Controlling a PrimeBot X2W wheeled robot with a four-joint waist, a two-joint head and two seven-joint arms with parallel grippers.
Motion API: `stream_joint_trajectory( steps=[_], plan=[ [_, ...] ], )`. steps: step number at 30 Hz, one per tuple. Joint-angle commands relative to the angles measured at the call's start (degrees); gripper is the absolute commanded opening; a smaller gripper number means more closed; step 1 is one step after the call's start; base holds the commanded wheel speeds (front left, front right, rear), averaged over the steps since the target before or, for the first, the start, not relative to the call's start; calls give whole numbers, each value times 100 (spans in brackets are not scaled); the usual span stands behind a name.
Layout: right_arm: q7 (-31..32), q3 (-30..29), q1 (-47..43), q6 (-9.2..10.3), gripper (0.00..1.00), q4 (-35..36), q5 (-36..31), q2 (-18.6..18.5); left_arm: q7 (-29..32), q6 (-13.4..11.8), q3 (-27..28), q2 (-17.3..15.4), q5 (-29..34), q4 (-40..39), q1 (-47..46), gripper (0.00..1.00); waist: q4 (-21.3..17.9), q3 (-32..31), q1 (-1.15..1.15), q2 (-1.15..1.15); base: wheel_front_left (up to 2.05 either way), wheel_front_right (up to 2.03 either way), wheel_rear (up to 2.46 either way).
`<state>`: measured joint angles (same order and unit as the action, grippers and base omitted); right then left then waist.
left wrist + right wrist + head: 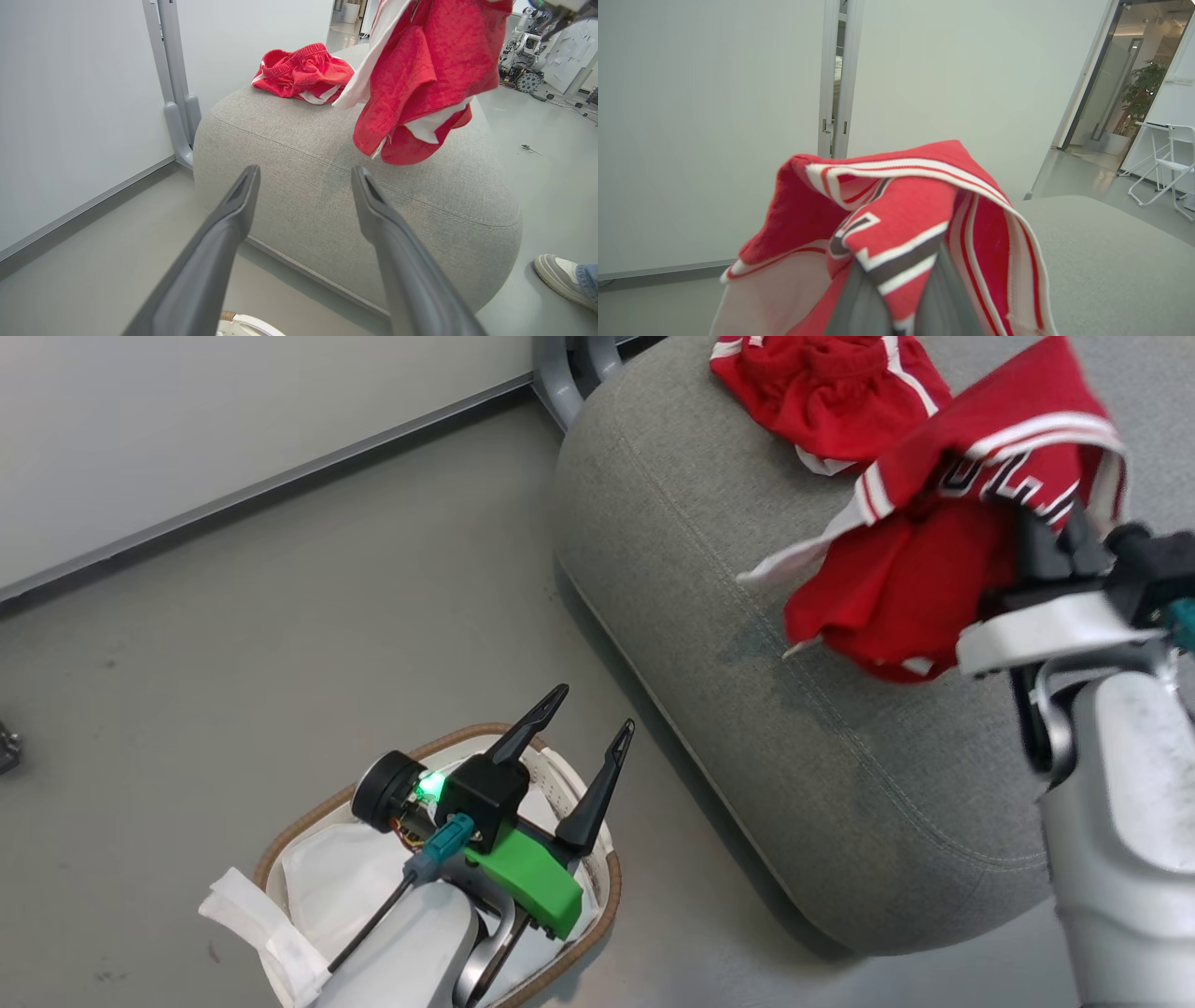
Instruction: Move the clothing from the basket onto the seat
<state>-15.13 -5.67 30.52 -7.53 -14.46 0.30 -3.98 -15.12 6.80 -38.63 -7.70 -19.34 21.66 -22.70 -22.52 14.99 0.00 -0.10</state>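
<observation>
red jersey (943,551), head view: hangs bunched from the right end effector (1055,537), over the near half of the grey seat (747,728), not laid down yet. the second garment, red shorts (822,392), lies on the seat's far end. the left end effector (594,709) sits over the basket (289,826), jaws wide apart, holding nothing. what shows of the basket's inside is white clothing (327,877).

left wrist view: the jersey's lowest fold dangles close over the cushion top, can't tell if it touches. a person's shoe (556,273) is on the floor near the seat's corner.

right wrist view: fingers (857,308) are pinched tight on the striped, lettered hem, with cloth draped down both sides.

my read: likely not the last item, placing step. lower until most of the cloth bears on the cushion, well in from the rounded edge, then release so it can't slide to the floor. pull straight back out so the hem doesn't snag a finger.
</observation>
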Motion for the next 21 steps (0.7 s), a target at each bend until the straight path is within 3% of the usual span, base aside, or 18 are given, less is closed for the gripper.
stream_joint_trajectory(
  steps=[1, 5, 12, 16, 21],
  plan=[
    [-2, -136, 318, 8, 0, -16, -59, -181, -5, 12, 28, -42, 71, -29, -111, 100, 342, 259, 0, 10, 0, 0, 0],
    [-2, -508, 1188, 8, 0, -252, 49, -585, -4, 18, 33, -58, 107, -63, -204, 100, 663, 464, 0, 10, 0, 0, 0],
    [25, -1099, 2631, 8, 0, -1223, 44, -1711, -5, 29, -38, 9, 179, -123, -328, 100, 1295, 828, 0, 10, 0, 0, 0],
    [184, -1227, 3144, 8, 0, -1671, 31, -2223, -5, 36, -57, 28, 247, -234, -417, 100, 1601, 1090, 0, 10, 0, 0, 0],
    [316, -1308, 3215, 8, 0, -2247, -34, -2568, -4, 44, -51, 39, 297, -339, -519, 100, 1846, 1409, 0, 10, 0, 0, 0]
  ],
)
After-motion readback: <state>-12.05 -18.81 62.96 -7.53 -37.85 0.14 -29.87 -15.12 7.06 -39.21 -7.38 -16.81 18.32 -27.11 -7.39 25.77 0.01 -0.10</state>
